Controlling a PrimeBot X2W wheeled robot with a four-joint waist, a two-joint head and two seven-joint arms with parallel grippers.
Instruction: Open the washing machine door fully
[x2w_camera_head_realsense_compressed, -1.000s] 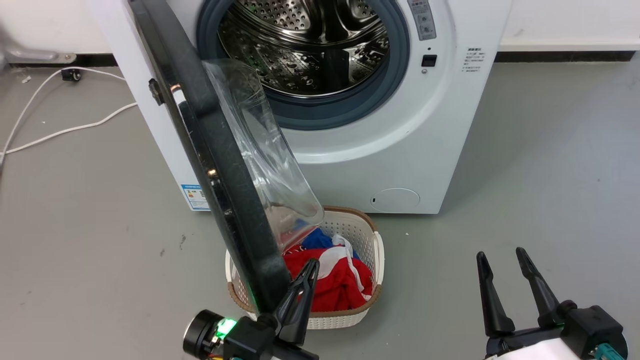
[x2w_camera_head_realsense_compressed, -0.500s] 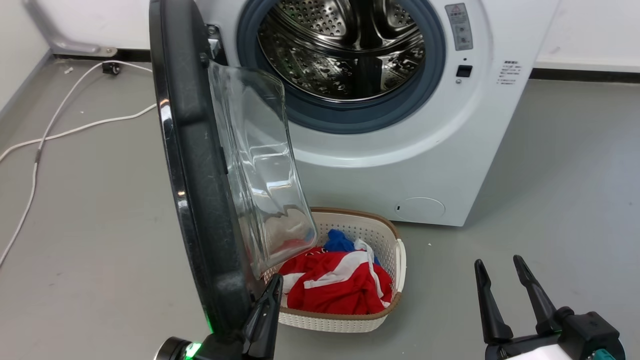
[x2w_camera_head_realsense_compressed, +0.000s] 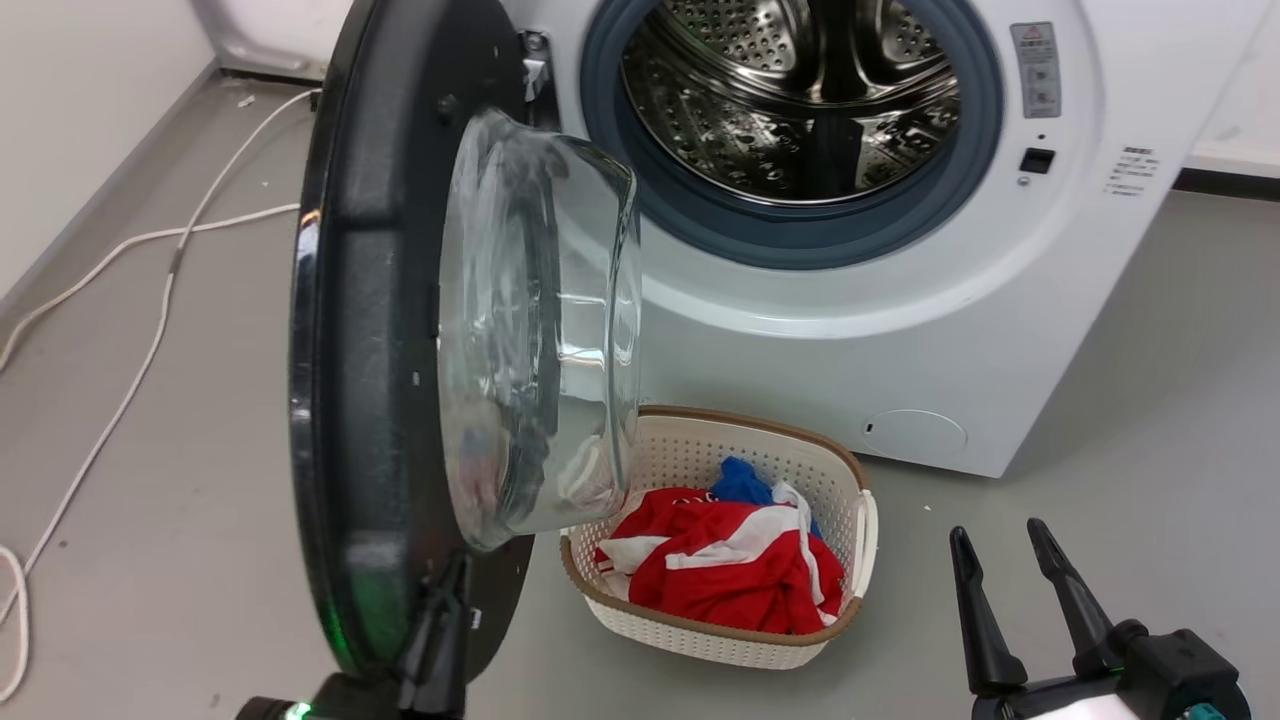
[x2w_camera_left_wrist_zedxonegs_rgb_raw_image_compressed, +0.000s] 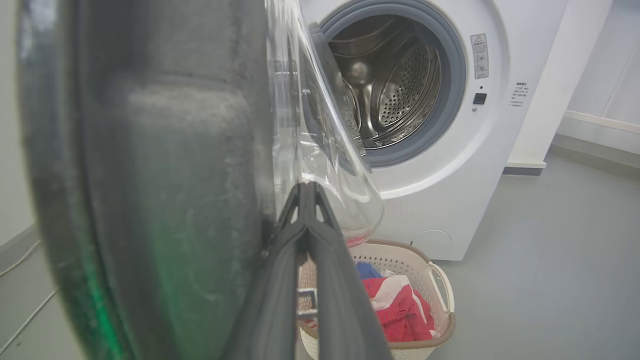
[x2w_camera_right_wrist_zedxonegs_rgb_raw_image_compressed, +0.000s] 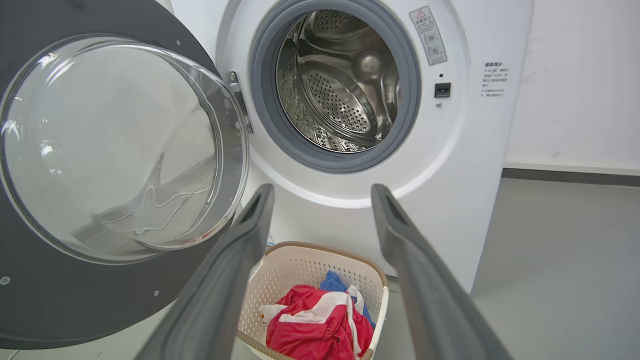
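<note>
The washing machine (x2w_camera_head_realsense_compressed: 900, 330) stands white with its steel drum exposed. The washing machine door (x2w_camera_head_realsense_compressed: 370, 380), black with a clear glass bowl (x2w_camera_head_realsense_compressed: 540, 330), hangs wide open on its left-side hinge. My left gripper (x2w_camera_head_realsense_compressed: 457, 572) is shut and rests against the door's inner face near the bottom rim. In the left wrist view its closed fingertips (x2w_camera_left_wrist_zedxonegs_rgb_raw_image_compressed: 306, 190) lie beside the door (x2w_camera_left_wrist_zedxonegs_rgb_raw_image_compressed: 175, 200), below the glass bowl (x2w_camera_left_wrist_zedxonegs_rgb_raw_image_compressed: 320, 150). My right gripper (x2w_camera_head_realsense_compressed: 1010, 565) is open and empty at the lower right, away from the machine. The right wrist view shows the door (x2w_camera_right_wrist_zedxonegs_rgb_raw_image_compressed: 50, 300) and the right gripper (x2w_camera_right_wrist_zedxonegs_rgb_raw_image_compressed: 320, 192).
A white laundry basket (x2w_camera_head_realsense_compressed: 850, 520) with red, white and blue clothes sits on the grey floor in front of the machine, just right of the door's lower edge. A white cable (x2w_camera_head_realsense_compressed: 130, 330) trails over the floor at left, near a wall (x2w_camera_head_realsense_compressed: 80, 120).
The door has swung further away from the machine front, showing more of its inner face. My left gripper has followed it leftward. The head view has also shifted; the right gripper has moved a little too.
</note>
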